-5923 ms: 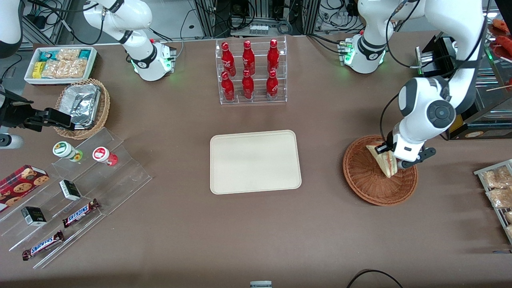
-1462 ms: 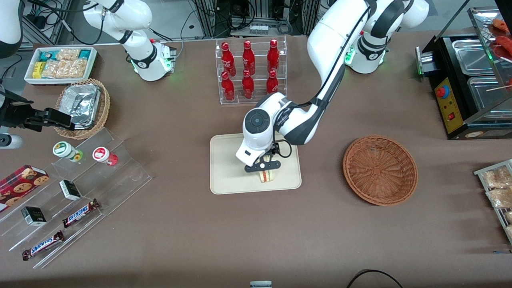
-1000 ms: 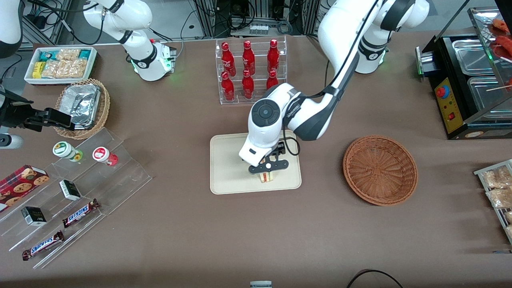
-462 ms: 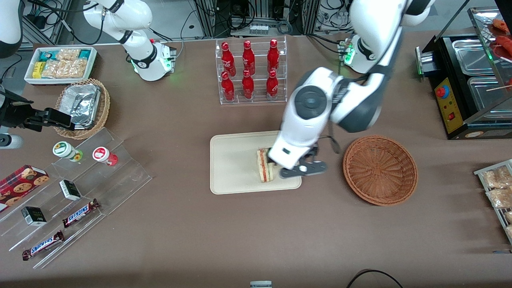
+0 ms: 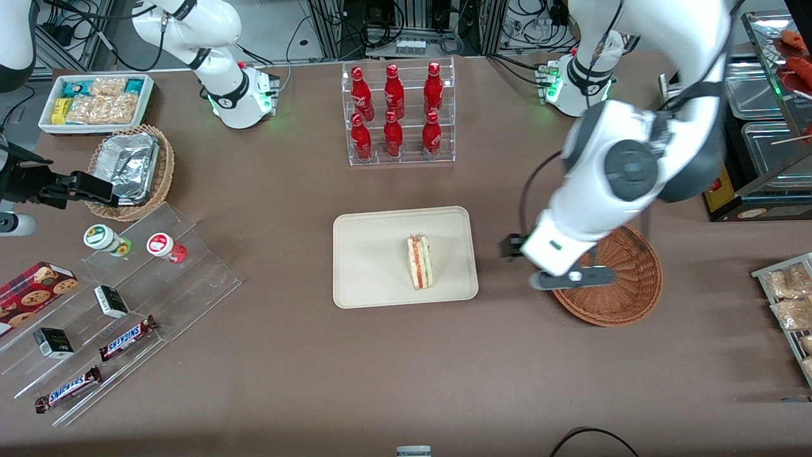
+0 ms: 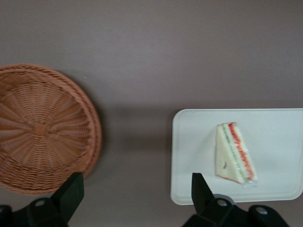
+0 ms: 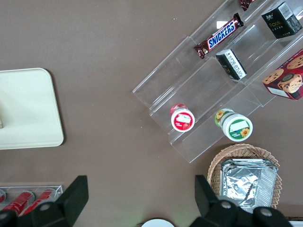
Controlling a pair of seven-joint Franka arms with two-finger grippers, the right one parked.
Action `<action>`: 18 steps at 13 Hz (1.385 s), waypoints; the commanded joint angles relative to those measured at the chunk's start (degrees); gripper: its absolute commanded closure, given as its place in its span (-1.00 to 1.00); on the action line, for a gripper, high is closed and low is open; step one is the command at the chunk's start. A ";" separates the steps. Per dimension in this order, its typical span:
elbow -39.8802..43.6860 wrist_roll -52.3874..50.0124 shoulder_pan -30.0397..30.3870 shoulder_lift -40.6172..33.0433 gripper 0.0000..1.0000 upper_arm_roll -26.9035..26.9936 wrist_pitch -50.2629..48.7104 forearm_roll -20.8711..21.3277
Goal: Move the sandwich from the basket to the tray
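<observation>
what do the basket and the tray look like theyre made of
The basket looks like woven wicker, reddish-brown, with visible radiating strands. The tray, holding the sandwich, seems matte cream plastic, smooth with rounded corners. The gripper hangs open above the basket's edge.

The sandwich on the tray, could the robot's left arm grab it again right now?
Probably yes. The sandwich lies alone on the tray, nothing covering it. The gripper hangs open above the table between basket and tray.

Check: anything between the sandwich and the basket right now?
Only tray surface and bare table, per the front view. The sandwich lies on the tray; the gripper, fingers open, hangs above the basket rim nearest the tray.
</observation>
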 commanded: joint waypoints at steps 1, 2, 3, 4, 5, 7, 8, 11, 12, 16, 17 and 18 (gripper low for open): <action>-6.67 5.02 3.62 -5.64 -1.00 -0.61 -0.05 -1.10; -7.81 7.39 5.38 -6.78 -1.00 -0.53 -0.32 -1.54; -8.52 10.29 6.88 -7.66 -1.00 -0.53 -1.28 -2.41; -8.53 12.92 8.37 -7.93 -1.00 -0.53 -2.85 -2.51; -8.44 15.21 9.69 -8.63 -1.00 -0.53 -4.52 -2.51; -8.44 17.86 13.12 -10.21 -1.00 -0.44 -7.86 -2.42; -8.44 18.83 14.09 -11.09 -1.00 -0.44 -9.44 -2.07; -8.35 19.72 15.94 -13.55 -1.00 -0.35 -12.35 -1.46; -8.35 19.72 16.03 -14.43 -1.00 -0.35 -13.49 -0.50; -8.27 21.64 17.95 -17.60 -1.00 -0.53 -17.96 1.80; -8.00 23.39 18.92 -18.04 -1.00 -0.79 -19.55 1.80; -8.09 24.11 19.63 -19.00 -1.00 -0.88 -20.44 1.80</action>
